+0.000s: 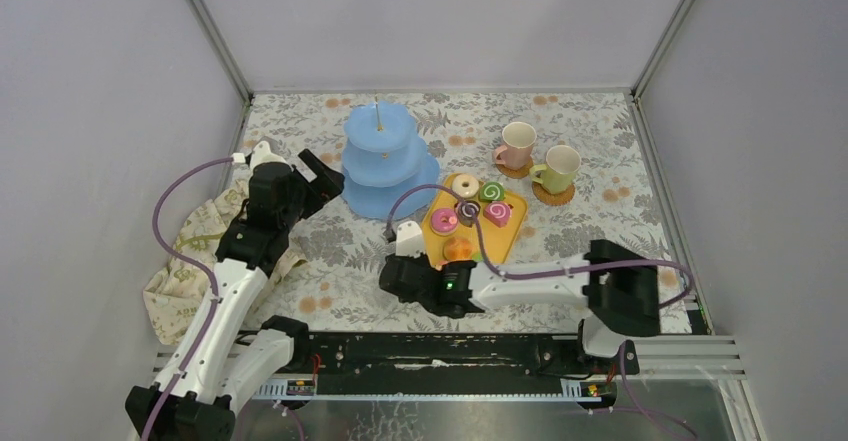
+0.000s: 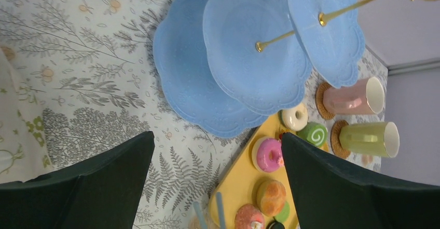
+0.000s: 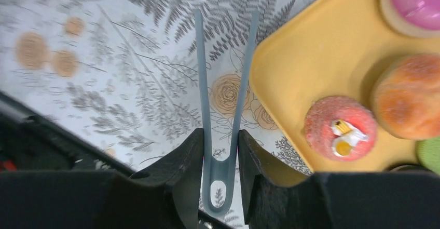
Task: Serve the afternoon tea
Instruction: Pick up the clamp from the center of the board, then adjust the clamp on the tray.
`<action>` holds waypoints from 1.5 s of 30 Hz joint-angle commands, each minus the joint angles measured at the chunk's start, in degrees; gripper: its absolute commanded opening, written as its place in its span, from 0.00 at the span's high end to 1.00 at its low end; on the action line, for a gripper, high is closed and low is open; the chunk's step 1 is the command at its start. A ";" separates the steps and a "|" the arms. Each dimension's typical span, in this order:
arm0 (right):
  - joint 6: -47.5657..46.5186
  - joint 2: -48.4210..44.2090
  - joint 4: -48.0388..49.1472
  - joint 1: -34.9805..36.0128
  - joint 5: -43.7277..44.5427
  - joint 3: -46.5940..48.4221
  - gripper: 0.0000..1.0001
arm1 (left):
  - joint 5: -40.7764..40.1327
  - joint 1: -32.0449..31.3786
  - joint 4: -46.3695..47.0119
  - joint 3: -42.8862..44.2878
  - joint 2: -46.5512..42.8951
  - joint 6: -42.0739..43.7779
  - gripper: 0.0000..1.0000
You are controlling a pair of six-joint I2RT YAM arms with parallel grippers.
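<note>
– Floral cloth (image 1: 585,226) covers the whole table, with plain grey walls (image 1: 430,21) round it. How is each hand set?

– Left gripper (image 2: 217,143): fingers spread as wide as they go, nothing between them. Right gripper (image 3: 220,140): pressed onto the looped end of grey-blue tongs (image 3: 223,169), one finger on each side of it.

– Where do the tongs point?

– Straight out ahead of the right fingertips, the two arms splayed over the cloth. One arm runs just beside the near corner of the yellow tray (image 3: 321,68); I cannot tell whether it touches.

– And the pastries?

– All on that tray, to the side of the right hand and slightly ahead. Nearest its fingers is a red sugared pastry (image 3: 340,128), with an orange bun (image 3: 407,96) just beside it. Farther along are a pink doughnut (image 2: 270,153), a green swirl (image 2: 314,134) and a cream doughnut (image 2: 297,116).

– The stand?

– Ahead of the left hand's open fingers, near but apart from them: a light-blue three-tier stand (image 2: 233,57), upright on the cloth, all three plates bare. The tray lies just past its lowest plate, away from the left hand.

– Mugs?

– Well beyond both hands, past the tray: a pink mug (image 1: 515,144) and a pale green mug (image 1: 560,168), side by side, each on a round coaster (image 1: 553,195).

– Anything behind the left hand?

– Crumpled beige cloth (image 1: 190,261) with green print, beside that arm.
</note>
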 commanded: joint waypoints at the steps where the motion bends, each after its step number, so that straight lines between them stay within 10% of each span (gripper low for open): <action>1: -4.03 -10.49 1.10 -0.15 -0.51 -1.07 0.64 | 7.10 0.34 3.16 0.43 0.87 1.48 0.00; 45: 7.42 -36.65 -20.02 -1.05 -2.88 -15.73 0.67 | 12.00 -0.37 4.48 -0.38 0.87 -2.28 0.00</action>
